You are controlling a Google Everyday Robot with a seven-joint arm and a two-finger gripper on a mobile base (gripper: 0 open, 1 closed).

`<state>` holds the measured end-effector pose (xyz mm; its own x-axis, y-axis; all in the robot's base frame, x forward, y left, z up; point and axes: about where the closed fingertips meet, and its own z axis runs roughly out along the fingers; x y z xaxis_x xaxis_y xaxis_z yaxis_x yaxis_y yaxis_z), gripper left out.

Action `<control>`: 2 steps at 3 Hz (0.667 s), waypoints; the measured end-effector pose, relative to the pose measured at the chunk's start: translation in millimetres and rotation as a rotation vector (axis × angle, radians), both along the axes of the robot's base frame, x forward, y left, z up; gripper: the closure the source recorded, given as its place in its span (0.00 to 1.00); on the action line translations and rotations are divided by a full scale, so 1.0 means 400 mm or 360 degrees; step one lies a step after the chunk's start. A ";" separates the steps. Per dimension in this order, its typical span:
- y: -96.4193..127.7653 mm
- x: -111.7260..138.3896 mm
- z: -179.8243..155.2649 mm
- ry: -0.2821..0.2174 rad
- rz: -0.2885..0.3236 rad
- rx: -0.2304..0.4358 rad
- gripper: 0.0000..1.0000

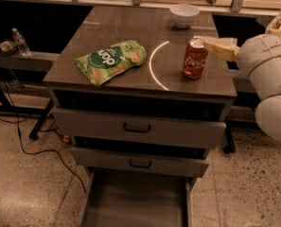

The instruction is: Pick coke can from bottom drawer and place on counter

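Observation:
The red coke can (195, 58) stands upright on the counter (116, 30), near its right edge, beside the curved white reflection. My gripper (249, 35) is open and empty to the right of the can, past the counter's right edge. One fingertip (216, 47) lies close to the can's top; the other fingertip (278, 22) points up at the far right. The bottom drawer (135, 200) is pulled out at the base of the cabinet, and its grey floor shows nothing in it.
A green snack bag (111, 61) lies on the counter's left half. A white bowl (184, 14) sits at the back right. The two upper drawers (137, 126) stand slightly ajar. A water bottle (21, 41) stands on a shelf at left; cables (21, 145) run over the floor.

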<state>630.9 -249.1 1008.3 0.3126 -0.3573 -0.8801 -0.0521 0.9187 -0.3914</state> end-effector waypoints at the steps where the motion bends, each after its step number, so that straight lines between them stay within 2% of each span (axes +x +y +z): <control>1: -0.085 0.041 0.090 -0.0071 -0.0128 0.0195 0.00; 2: -0.302 0.060 0.318 -0.0307 -0.0329 0.0388 0.00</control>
